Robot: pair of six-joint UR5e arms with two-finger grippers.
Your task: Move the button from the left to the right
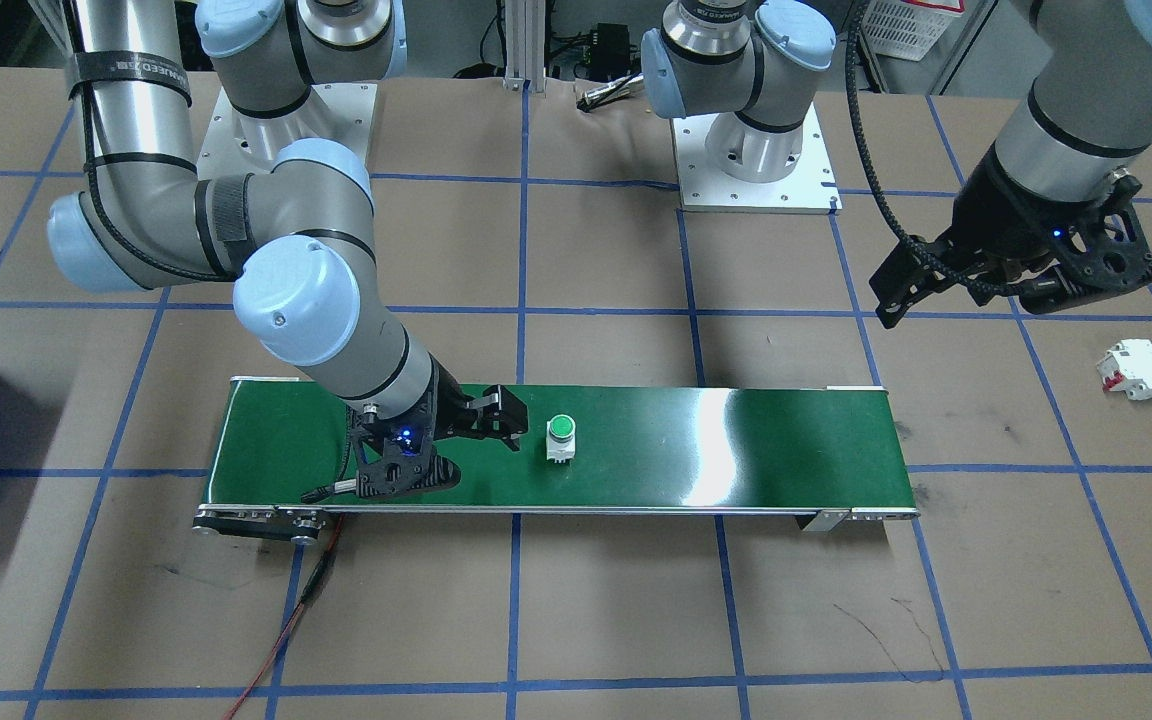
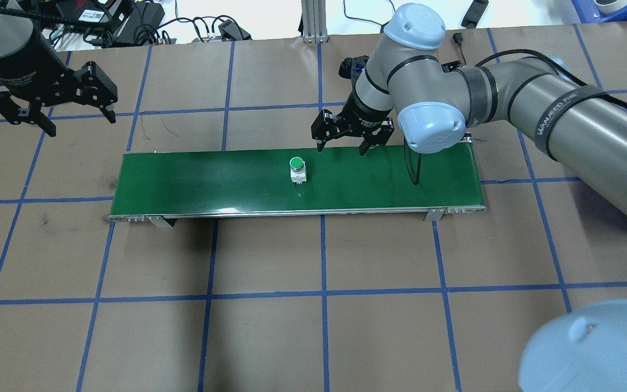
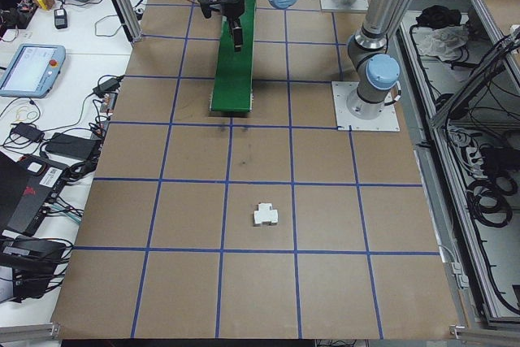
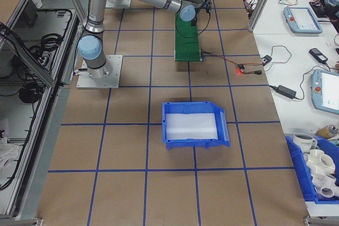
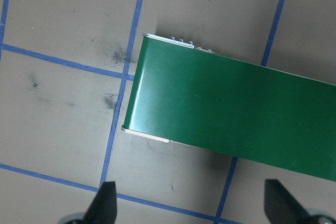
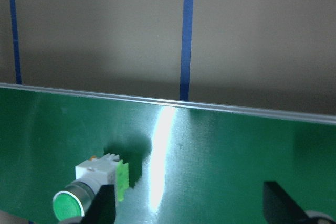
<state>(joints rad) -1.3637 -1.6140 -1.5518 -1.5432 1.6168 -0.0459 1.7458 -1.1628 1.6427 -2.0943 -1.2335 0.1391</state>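
Green belt (image 2: 379, 179): long strip across the table, nothing gripped on it yet.
Left gripper (image 2: 52, 117): released, empty, hanging off the belt's left end.
Button (image 2: 297, 169): upright near mid-belt, untouched.
Right gripper (image 2: 345, 142): fingers spread, empty, just beside the button.
Progress: I'd say halfway; pickup and rightward carry remain.

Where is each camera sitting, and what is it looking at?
Front view: across the table, facing the robot; both arms, button on belt.
Overhead: behind the robot, looking down; left gripper, right gripper.
Left side: table's end; breaker near.
Right side: other end; blue bin.
Left wrist: belt's end, fingertips.
Right wrist: button close up.
Front and overhead share the button.
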